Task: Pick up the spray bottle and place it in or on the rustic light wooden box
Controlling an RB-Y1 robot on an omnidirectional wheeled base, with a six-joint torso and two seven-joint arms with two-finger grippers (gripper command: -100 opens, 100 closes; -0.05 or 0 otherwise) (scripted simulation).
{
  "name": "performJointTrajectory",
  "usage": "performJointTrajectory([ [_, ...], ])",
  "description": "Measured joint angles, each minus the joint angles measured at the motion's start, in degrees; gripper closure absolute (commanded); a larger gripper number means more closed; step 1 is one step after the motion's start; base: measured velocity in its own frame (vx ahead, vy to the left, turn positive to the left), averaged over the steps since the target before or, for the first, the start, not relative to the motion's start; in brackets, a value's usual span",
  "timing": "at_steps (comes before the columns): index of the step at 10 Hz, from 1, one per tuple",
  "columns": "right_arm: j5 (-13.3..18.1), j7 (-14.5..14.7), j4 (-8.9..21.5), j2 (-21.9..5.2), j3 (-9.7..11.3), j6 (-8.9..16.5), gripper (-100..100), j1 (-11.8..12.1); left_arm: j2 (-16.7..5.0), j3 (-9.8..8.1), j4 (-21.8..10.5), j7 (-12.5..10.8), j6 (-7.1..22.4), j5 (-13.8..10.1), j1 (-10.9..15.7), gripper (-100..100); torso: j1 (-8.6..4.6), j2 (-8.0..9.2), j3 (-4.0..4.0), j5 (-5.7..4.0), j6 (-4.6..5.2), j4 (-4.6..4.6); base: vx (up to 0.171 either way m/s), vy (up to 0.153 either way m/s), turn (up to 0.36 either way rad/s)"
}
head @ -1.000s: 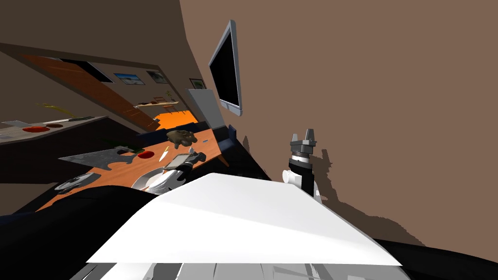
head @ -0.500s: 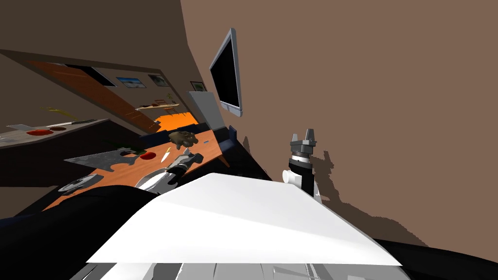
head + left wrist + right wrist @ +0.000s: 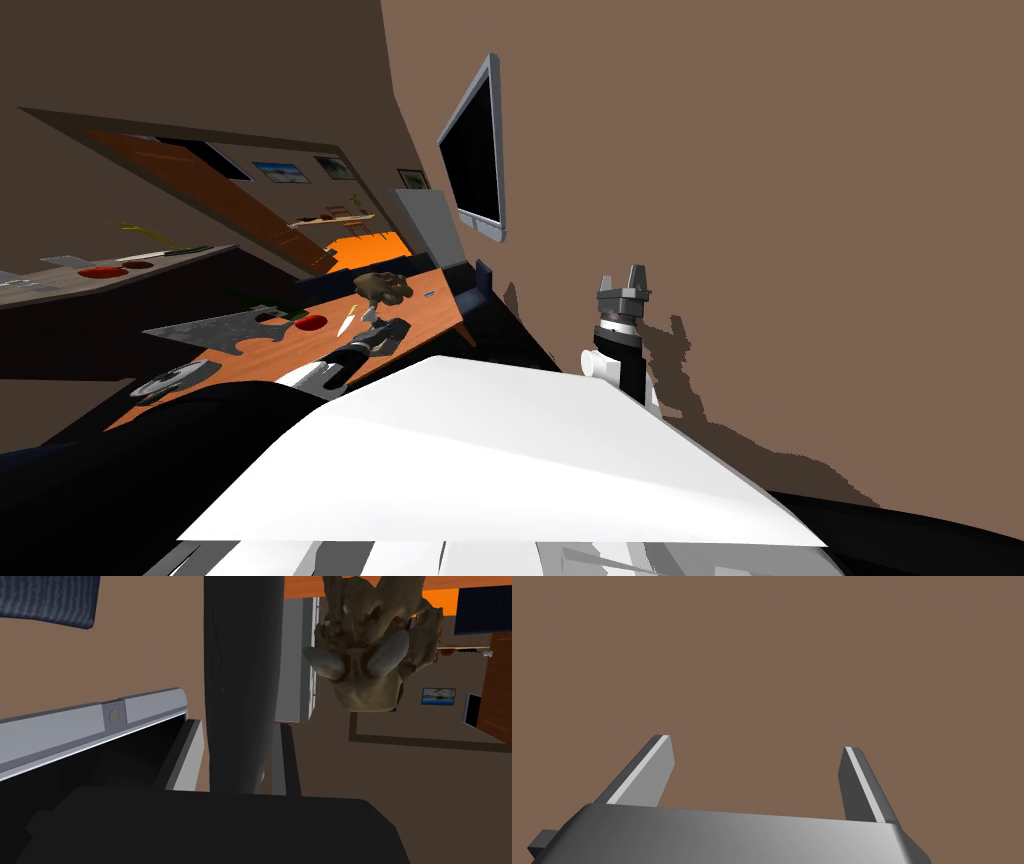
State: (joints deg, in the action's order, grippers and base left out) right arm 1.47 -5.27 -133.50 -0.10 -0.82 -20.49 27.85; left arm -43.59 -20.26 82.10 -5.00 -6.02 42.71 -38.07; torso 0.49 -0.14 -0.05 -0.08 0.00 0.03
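The right pincer (image 3: 757, 744) is parked at my side facing the brown wall, its fingers apart and empty; it has no part in this step.

The left pincer (image 3: 236, 723) reaches out over the orange worktop (image 3: 425, 315). Its two fingers (image 3: 186, 756) press the sides of a tall dark grey body that rises between them. I take this for the spray bottle (image 3: 242, 676), so it is clamped and lifted, not on the worktop. I cannot make out its nozzle.

Near the hand lie a small pale blade-like thing (image 3: 346, 320) and a red disc (image 3: 311, 322), so the carry should pass above them rather than skim the surface.

Just beyond the pincer sits a lumpy brown thing (image 3: 382, 288). I judge the box to be the flat, light rectangular thing by the left hand, though its shape does not read plainly as one and I cannot tell where it is hollow.

To place well, I would keep the grip firm, bring the bottle over the middle of the box and lower it slowly. I would part the fingers only when its base rests. A tall bottle may tip; setting it low and settled matters more than speed.
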Motion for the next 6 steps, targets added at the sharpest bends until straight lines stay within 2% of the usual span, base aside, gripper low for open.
performJointTrajectory([
  [2,0.0,0.0,0.0,0.0,0.0,0.0,0,0.0,-0.6,-1.12,0.3,-0.9,0.6,-1.6,-2.3,100,0.03,-0.13,-0.07,0.01,-0.04,-0.02,0.101,0.148,0.062],
  [3,0.0,0.0,0.0,0.0,0.0,0.0,0,0.0,-1.6,-1.21,1.7,-1.8,1.7,-2.7,-4.3,100,0.08,-0.07,-0.04,0.00,-0.07,-0.01,0.098,0.157,0.062],
  [6,0.0,0.0,0.0,0.0,0.0,0.0,0,0.0,-2.4,-2.51,2.2,-3.1,3.1,-4.9,-7.1,100,0.00,-0.03,-0.02,0.02,-0.16,0.00,0.103,0.136,0.067],
])
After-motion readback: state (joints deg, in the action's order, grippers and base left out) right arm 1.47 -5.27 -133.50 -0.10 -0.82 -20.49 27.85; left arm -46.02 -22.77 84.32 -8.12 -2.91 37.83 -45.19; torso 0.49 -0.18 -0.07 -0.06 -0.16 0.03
